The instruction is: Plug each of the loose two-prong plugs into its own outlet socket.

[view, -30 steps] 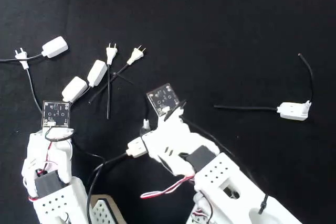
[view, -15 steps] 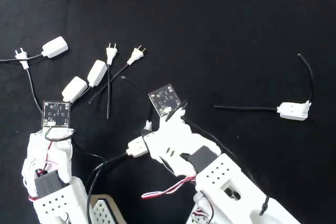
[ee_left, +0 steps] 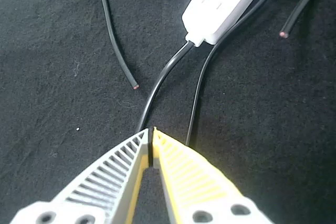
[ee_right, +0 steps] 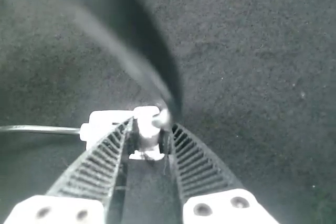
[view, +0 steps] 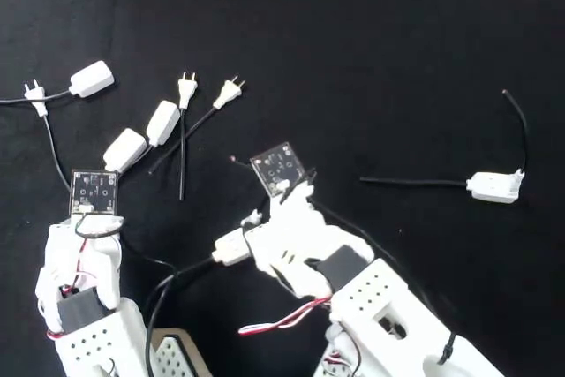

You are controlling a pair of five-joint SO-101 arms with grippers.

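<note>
Right gripper (ee_right: 150,125) clamped on a two-prong plug (ee_right: 145,136) — lower centre of the high view, socket (ee_right: 102,123) just beside it. I'd square prongs to slots before pushing — no twisting.

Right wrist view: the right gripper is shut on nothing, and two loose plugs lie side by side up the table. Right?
No: the right wrist view shows the right gripper shut on a white plug, not empty. The rest holds: in the high view a loose plug and its neighbour plug lie side by side up the table.
</note>
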